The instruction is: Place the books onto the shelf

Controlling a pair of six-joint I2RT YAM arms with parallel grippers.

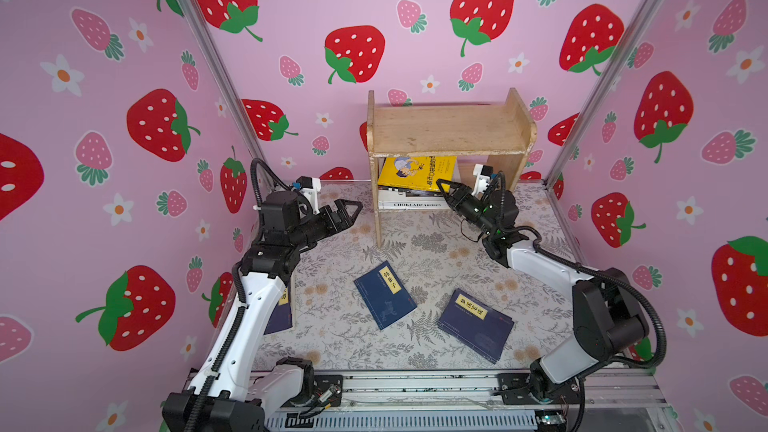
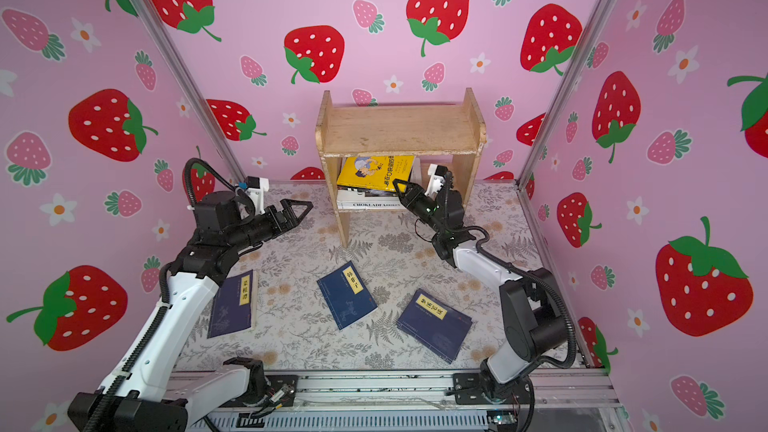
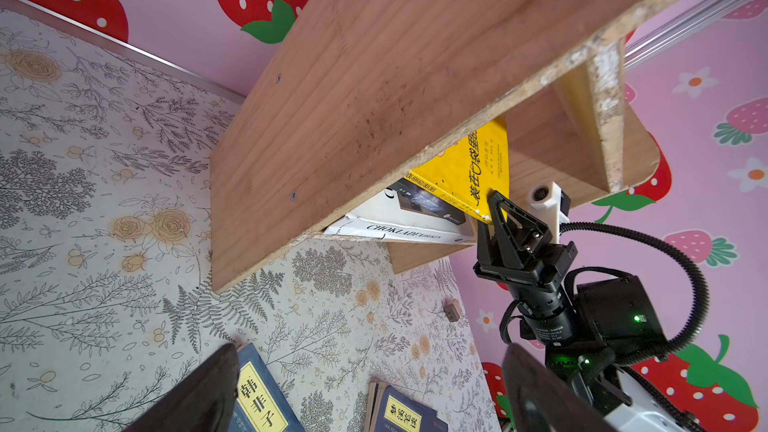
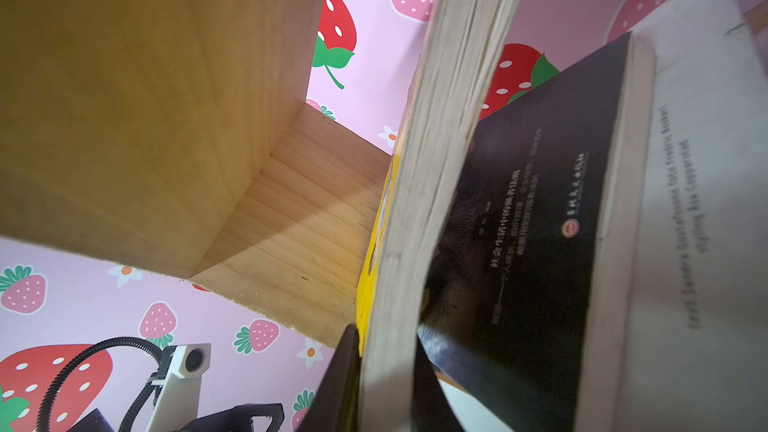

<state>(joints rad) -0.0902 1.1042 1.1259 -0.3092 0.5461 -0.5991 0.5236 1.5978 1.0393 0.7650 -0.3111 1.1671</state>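
**Desk:** What do the top views give you?

**Me:** In both top views I see the shelf (image 1: 451, 128), pale bare wood, at the back of the flowered tabletop (image 1: 415, 251). Its lower tier holds a stack. The white book (image 1: 411, 204) lies flat at the bottom, its spine lettering toward the open front. The yellow book (image 1: 415, 172) sits on top, tilted, with its cartoon cover facing up and forward. Its long axis runs side to side across the tier. My right claw (image 1: 446, 189) is at its near right corner. My left claw (image 1: 353, 207) hangs spread wide, apart from the shelf's left panel, with nothing in it.

**Desk:** Other books?

**Me:** Three lie flat on the tabletop, navy with yellow labels: the middle navy book (image 1: 384, 295), the right navy book (image 1: 476, 326), and the left navy book (image 2: 232, 305), partly under my left arm.

**Desk:** Left wrist?

**Me:** The yellow book's spine faces the open front. A dark book (image 3: 428, 201) lies between it and the white book.

**Desk:** Right wrist?

**Me:** The yellow book's page edge sits pinched between my right claw's fingers (image 4: 340, 371), which are closed narrow on it. The book stands off the dark book's cover at an angle.
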